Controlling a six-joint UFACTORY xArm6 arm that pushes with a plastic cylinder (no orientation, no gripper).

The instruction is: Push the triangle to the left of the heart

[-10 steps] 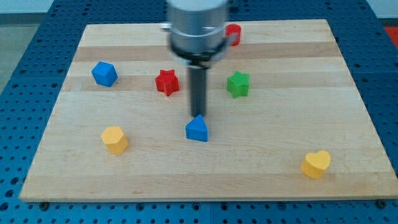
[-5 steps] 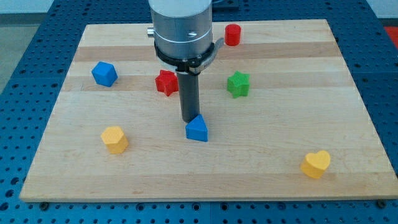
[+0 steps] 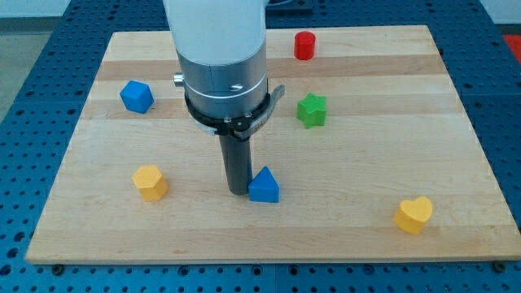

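Observation:
The blue triangle block (image 3: 264,185) lies on the wooden board (image 3: 366,155) a little below its middle. The yellow heart (image 3: 414,214) sits near the board's bottom right corner, far to the triangle's right. My tip (image 3: 237,191) is down on the board, touching the triangle's left side. The arm's wide grey body hides the board area above the tip.
A blue hexagonal block (image 3: 137,96) sits at the upper left, a yellow block (image 3: 151,181) at the lower left, a green star (image 3: 312,110) right of the arm, and a red cylinder (image 3: 304,45) near the top edge. The red star seen earlier is hidden behind the arm.
My tip moved toward the camera and left, from behind the triangle to its left side. The triangle shifted slightly toward the camera and right. The arm now covers the red star.

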